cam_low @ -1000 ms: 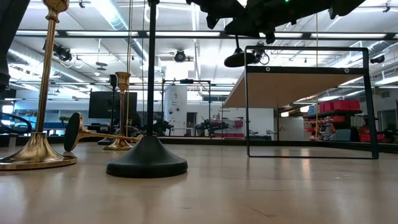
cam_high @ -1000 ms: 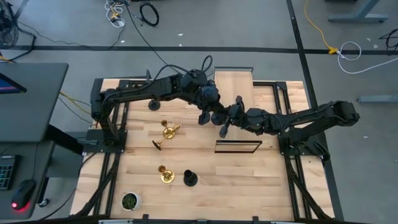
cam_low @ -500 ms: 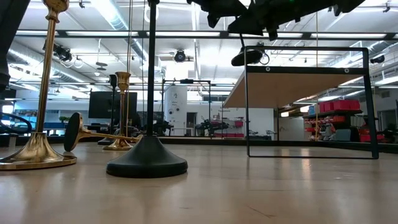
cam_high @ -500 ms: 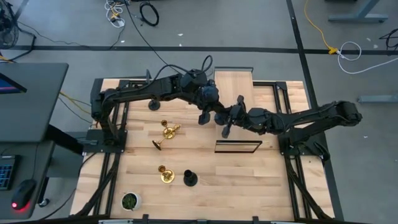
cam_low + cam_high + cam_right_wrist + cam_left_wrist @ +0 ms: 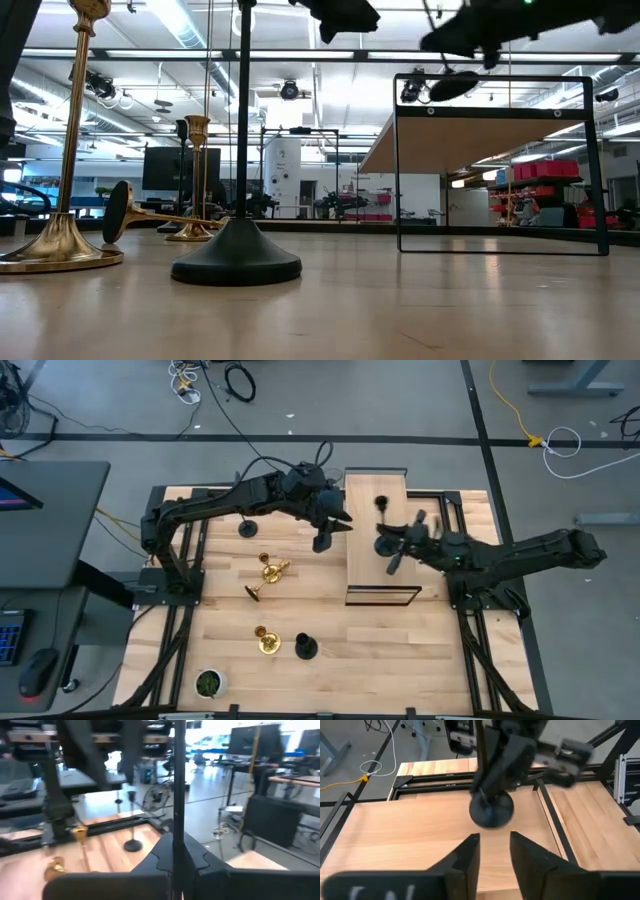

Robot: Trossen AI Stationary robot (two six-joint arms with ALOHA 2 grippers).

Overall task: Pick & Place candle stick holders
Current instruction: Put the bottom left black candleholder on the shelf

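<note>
High view shows the arms have parted after a handover. The right gripper (image 5: 398, 546) is now clamped alone on the thin stem of a matte black candlestick with a round base (image 5: 491, 811), above the raised pale-wood shelf (image 5: 362, 578). The left gripper (image 5: 490, 854) has drawn back, fingers apart and empty. Placement looks near, though whether the base touches the wood is unclear.

Raised shelf (image 5: 364, 530) top lies bare, only a black holder (image 5: 380, 504) held over it. Left of the shelf, gold holders (image 5: 270, 570) crowd the bench (image 5: 330, 630), open wood lies in front of the shelf
</note>
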